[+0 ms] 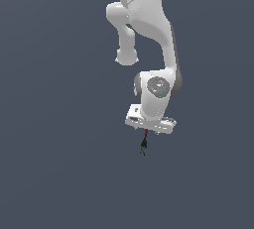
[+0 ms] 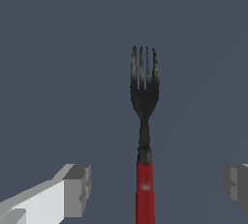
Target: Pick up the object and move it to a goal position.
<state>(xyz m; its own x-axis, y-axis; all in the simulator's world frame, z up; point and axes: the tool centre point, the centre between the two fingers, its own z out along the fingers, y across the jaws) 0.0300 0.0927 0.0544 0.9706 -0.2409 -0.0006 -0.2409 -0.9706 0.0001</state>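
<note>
The object [image 2: 144, 121] is a small fork with a red handle and a black pronged head. In the wrist view it lies lengthwise in the gap between my two fingers, prongs pointing away from the hand. My gripper [image 2: 156, 187] is open: one finger [image 2: 77, 189] and the other [image 2: 236, 184] stand far apart, and neither touches the red handle. In the exterior view the object [image 1: 144, 144] shows as a thin dark sliver with a red spot, sticking out just past the white hand of the gripper [image 1: 149, 128], whose fingers are hidden there.
A plain dark grey surface [image 1: 54, 173] fills both views. The white arm [image 1: 149, 29] reaches down from the top of the exterior view.
</note>
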